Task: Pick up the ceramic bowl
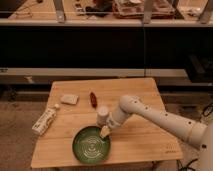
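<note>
The ceramic bowl [91, 145] is green with pale concentric rings inside and sits on the wooden table [140, 140] near its front edge. My gripper [105, 131] hangs at the end of the white arm [155, 116], which reaches in from the right. The gripper is at the bowl's upper right rim, right at the edge.
A white cup-like object [102, 115] stands just behind the bowl, beside the gripper. A small red object [93, 98], a pale flat sponge-like piece [69, 99] and a white bottle lying down [44, 121] are on the table's left half. Dark shelving runs behind.
</note>
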You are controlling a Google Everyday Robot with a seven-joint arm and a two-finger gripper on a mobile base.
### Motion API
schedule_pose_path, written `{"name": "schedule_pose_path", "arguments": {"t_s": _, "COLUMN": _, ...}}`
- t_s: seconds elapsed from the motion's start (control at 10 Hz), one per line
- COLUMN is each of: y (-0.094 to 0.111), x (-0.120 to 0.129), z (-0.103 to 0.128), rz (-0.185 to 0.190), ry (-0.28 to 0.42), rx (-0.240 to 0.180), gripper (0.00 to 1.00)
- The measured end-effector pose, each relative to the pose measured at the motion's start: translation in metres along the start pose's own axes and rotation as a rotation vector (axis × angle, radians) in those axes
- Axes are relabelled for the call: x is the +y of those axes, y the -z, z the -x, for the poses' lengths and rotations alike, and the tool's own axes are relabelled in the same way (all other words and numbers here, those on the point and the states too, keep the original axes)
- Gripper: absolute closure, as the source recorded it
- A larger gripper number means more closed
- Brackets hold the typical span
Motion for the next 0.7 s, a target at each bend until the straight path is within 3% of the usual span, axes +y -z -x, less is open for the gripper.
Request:
{"name": "schedule_pose_path", "arguments": {"t_s": 0.1, "y": 0.015, "x": -0.011, "z": -0.001, "rz": -0.03, "ry": 0.027, "rx": 0.037, "gripper": 1.0}}
{"name": "schedule_pose_path", "arguments": {"t_s": 0.2, "y": 0.033, "x": -0.02, "z": 0.002, "rz": -0.037, "ry": 0.051, "rx": 0.064, "gripper": 1.0}}
{"name": "schedule_pose_path", "arguments": {"t_s": 0.4, "y": 0.086, "x": -0.041, "z": 0.019, "rz": 0.002, "ry": 0.108, "rx": 0.122, "gripper": 1.0}}
{"name": "schedule_pose_path", "arguments": {"t_s": 0.7, "y": 0.124, "x": -0.057, "z": 0.05, "rz": 0.034, "ry": 0.137, "rx": 0.094, "gripper": 1.0}}
